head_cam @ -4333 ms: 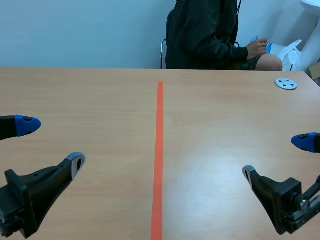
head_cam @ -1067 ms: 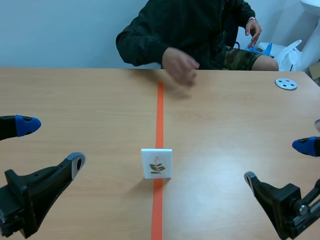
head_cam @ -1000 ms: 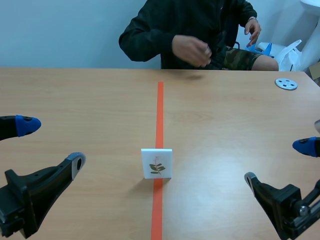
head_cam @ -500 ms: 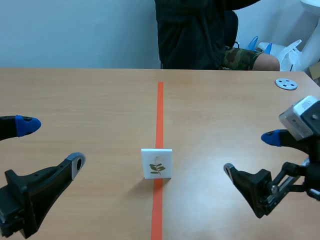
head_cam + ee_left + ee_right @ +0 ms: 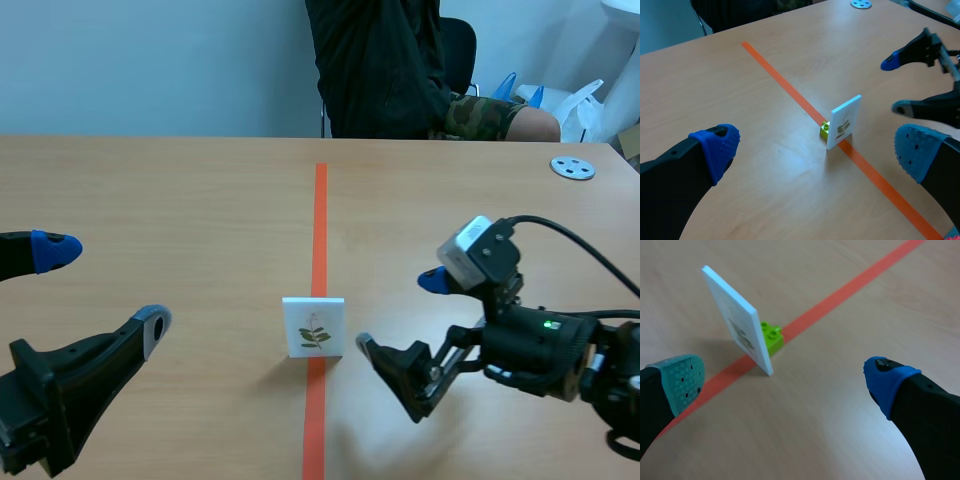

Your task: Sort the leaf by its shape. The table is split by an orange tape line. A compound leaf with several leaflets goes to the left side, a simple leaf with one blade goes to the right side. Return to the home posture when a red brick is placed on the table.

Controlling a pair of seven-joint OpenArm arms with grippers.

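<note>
Right hand (image 5: 397, 313) has advanced, spread wide, near leaf card (image 5: 313, 327).

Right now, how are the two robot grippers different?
The right gripper is close beside the leaf card; the left gripper is far from it. The right gripper is near the orange tape line; the left gripper is off at the left side. Both are open, holding nothing.

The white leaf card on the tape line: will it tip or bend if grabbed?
The card looks thin, flat and rigid, so it probably stays stiff. It is propped upright by only a small green brick at its foot, so a push on its face would likely tip it. It seems light for its size.
</note>
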